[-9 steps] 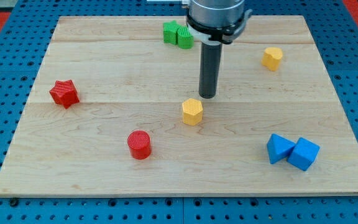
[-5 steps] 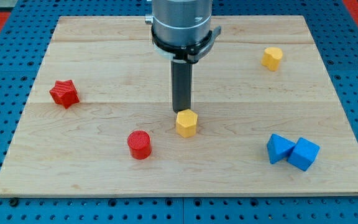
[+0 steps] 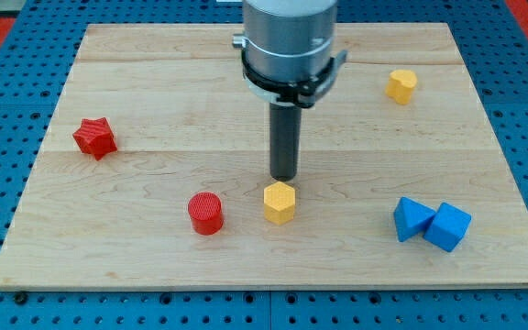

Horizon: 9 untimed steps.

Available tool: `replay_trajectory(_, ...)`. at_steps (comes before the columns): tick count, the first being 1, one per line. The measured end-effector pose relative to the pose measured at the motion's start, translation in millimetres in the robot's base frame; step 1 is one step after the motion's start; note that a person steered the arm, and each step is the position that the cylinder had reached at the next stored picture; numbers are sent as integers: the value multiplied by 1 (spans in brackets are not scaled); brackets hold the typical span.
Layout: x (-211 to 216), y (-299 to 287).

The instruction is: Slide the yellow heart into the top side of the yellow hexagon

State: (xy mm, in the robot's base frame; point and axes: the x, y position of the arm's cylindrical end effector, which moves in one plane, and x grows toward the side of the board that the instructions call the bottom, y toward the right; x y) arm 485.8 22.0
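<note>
The yellow hexagon [image 3: 280, 203] sits on the wooden board [image 3: 154, 247] just below the view's centre. The yellow heart [image 3: 401, 85] lies far off at the view's upper right. My tip [image 3: 284, 177] stands just above the hexagon's top side, very close to it; I cannot tell if they touch. The rod rises from there to the arm's grey body, which hides part of the board's top middle.
A red star [image 3: 94, 137] lies at the view's left. A red cylinder [image 3: 205, 213] stands left of the hexagon. Two blue blocks [image 3: 432, 223] touch each other at the lower right. The green blocks seen before are hidden behind the arm.
My tip moved left and down to the hexagon's top and pushed it down and slightly left. It has since shifted a little right. The arm now covers the green blocks.
</note>
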Motion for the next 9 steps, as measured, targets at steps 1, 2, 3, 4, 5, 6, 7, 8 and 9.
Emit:
replay_trajectory(1,10,-5)
replay_trajectory(2,33,-15)
replay_trajectory(3,48,-24)
replay_trajectory(4,47,-22)
replay_trajectory(5,12,15)
replay_trajectory(6,-17,71)
replay_trajectory(7,-26,123)
replay_trajectory(8,-43,172)
replay_trajectory(9,-83,222)
